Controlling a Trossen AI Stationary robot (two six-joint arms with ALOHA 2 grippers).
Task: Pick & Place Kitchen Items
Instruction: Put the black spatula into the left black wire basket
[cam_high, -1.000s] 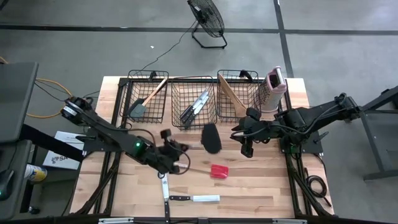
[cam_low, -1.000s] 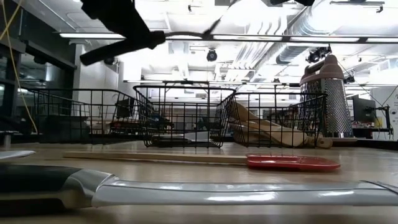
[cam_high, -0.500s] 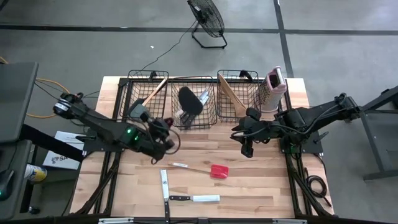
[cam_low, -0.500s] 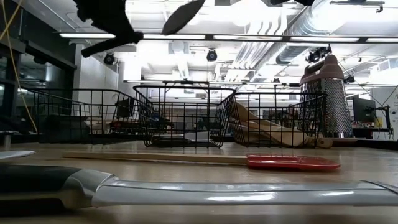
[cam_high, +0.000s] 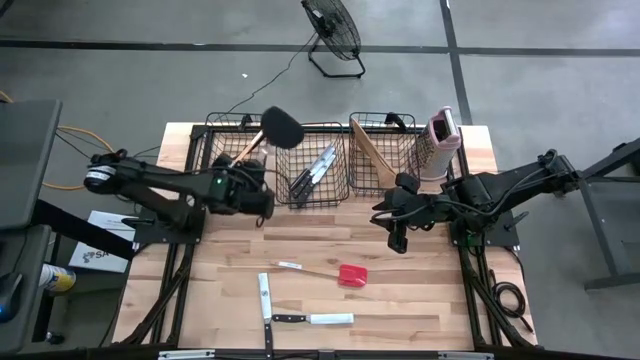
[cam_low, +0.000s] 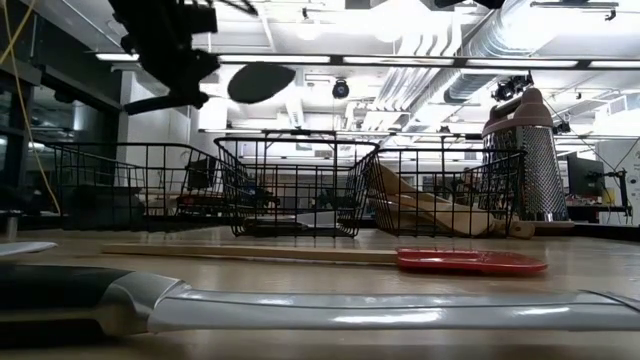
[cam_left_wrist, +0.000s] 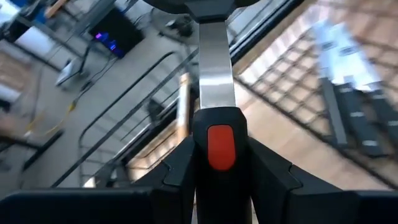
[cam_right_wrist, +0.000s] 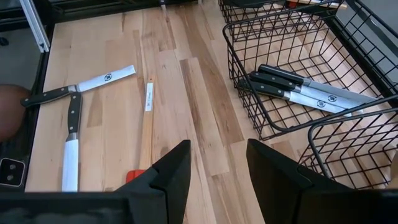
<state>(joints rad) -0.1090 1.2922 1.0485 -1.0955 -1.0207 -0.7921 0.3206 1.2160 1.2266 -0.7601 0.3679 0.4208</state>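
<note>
Above the left basket, left end effector grips the black spatula by its stiff handle; light, head-heavy.

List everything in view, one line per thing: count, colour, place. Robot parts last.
Black wire baskets: three, in a row along the table's far edge.
Black-handled steel knives in the middle basket: several, side by side.
Black-handled steel knives on the table: two, near the front edge.
Red-headed spatula with pale wooden handle: one, on the table mid-front.
Pale wooden utensils: several, in the right basket.
Grey-headed spatula: one, in the left basket.
Pink-and-white box grater: one, upright beside the right basket.
Black floor fan: one, beyond the table.
Black-headed spatula: one, held aloft over the baskets.
Left gripper: shut on the black-headed spatula's handle.
Right gripper: open, empty, over the table's right side.
</note>
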